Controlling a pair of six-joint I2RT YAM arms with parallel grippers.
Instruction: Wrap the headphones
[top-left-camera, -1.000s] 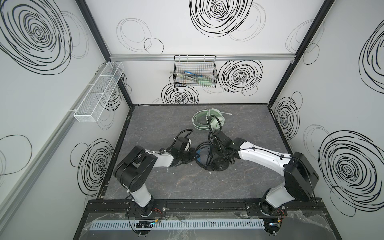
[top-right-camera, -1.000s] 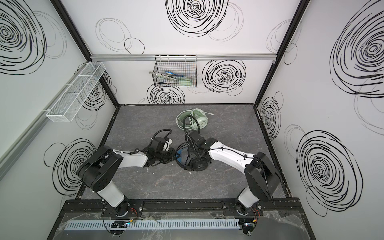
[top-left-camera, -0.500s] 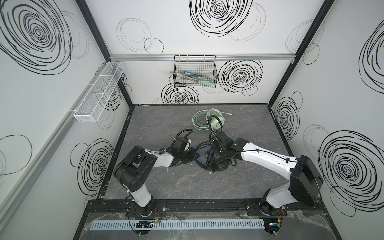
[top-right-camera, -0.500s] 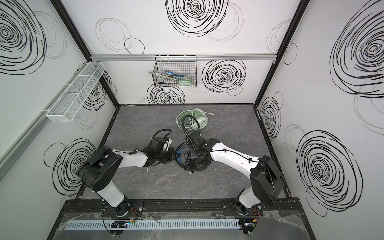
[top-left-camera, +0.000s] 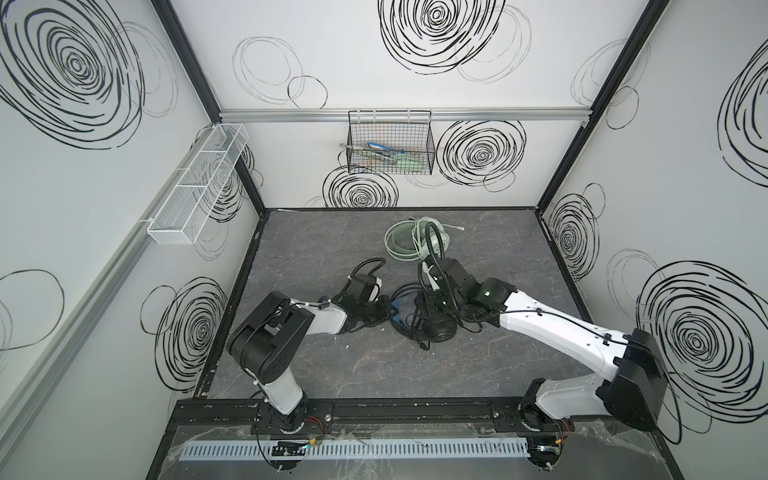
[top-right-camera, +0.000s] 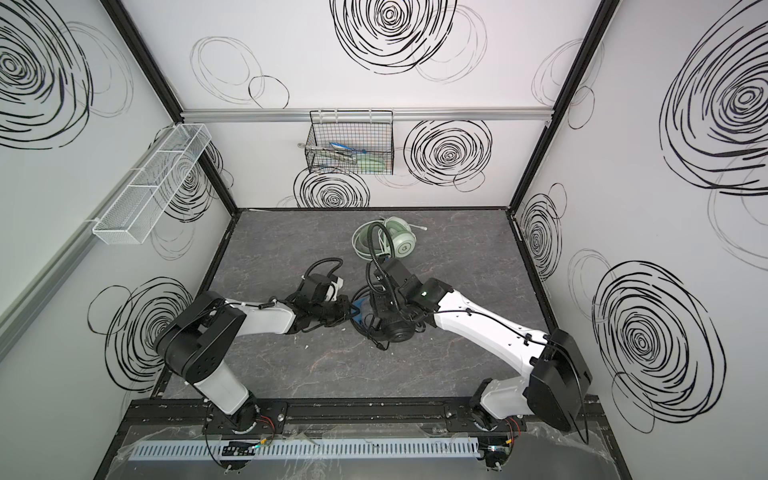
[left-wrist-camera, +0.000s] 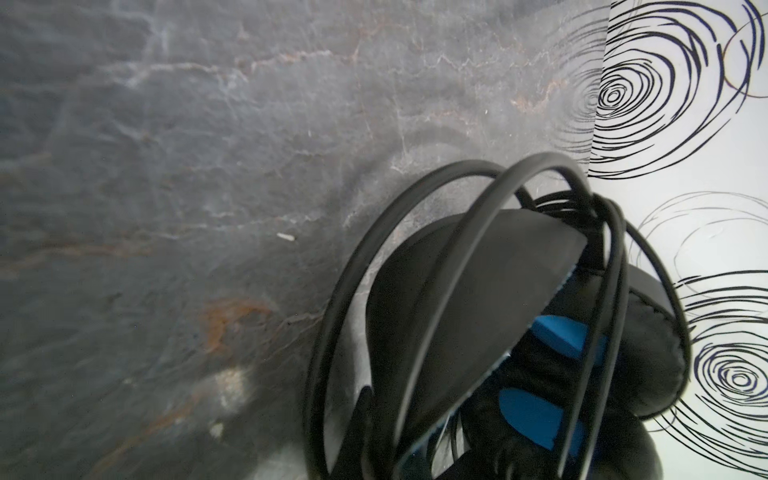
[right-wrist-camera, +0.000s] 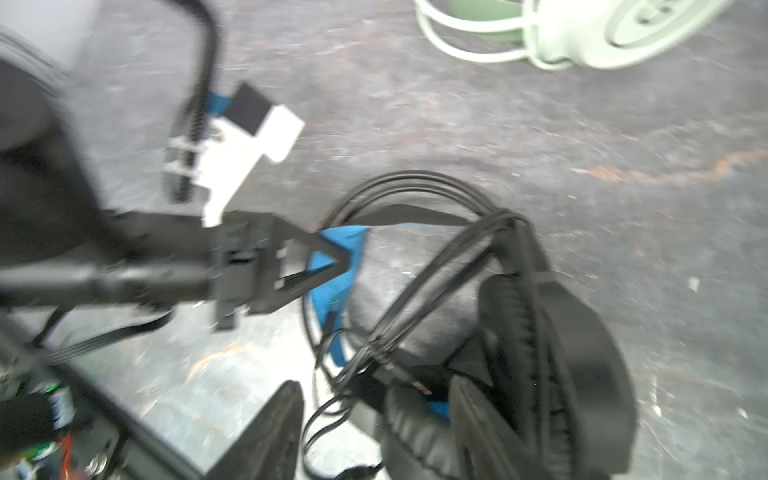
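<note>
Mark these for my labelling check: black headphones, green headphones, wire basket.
black headphones (top-left-camera: 440, 332): in a top view, on the ear cup.
green headphones (top-right-camera: 402, 247): in a top view, on the ear cup.
wire basket (top-left-camera: 357, 124): in a top view, on its front mesh.

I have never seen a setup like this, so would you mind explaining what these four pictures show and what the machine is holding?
This is a robot with two white arms, each ending in a two-finger gripper. Two pictures look down on the whole booth from overhead and are nearly alike. The other two come from a small camera on each wrist. On the grey table lie green headphones at the back and black headphones in the middle, with their cord looped loosely around them. The left gripper is pinched shut on their blue padding, seen best from the right wrist. The right gripper is open above the black headphones; it does not grip them. A wire basket hangs on the back wall.
</note>
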